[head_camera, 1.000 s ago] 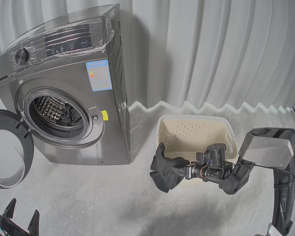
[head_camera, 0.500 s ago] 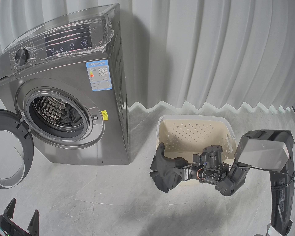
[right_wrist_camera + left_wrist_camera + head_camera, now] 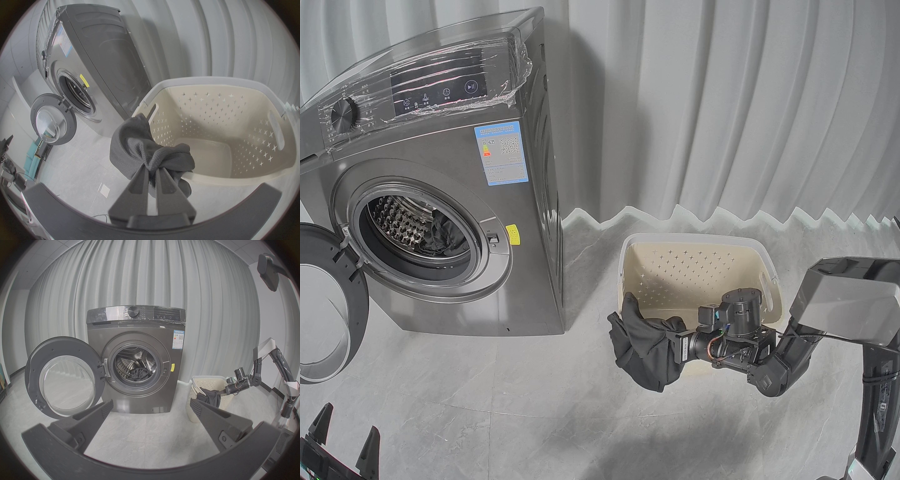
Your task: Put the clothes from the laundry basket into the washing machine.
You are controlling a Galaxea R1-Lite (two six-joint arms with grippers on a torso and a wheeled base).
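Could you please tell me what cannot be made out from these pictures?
- Head view: the near floor of the laundry basket, hidden by the right gripper and its arm.
- Right wrist view: what kind of piece the dark garment is; it is bunched, covering the gripper's tips.
- Head view: how much lies inside the washing machine; the door ring hides the drum's lower part.
- Head view: the body of the left gripper, cut off by the bottom edge.

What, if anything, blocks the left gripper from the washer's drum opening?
Likely nothing, so yes: the left gripper is open and empty, the door is swung wide, and bare floor lies before the drum opening.
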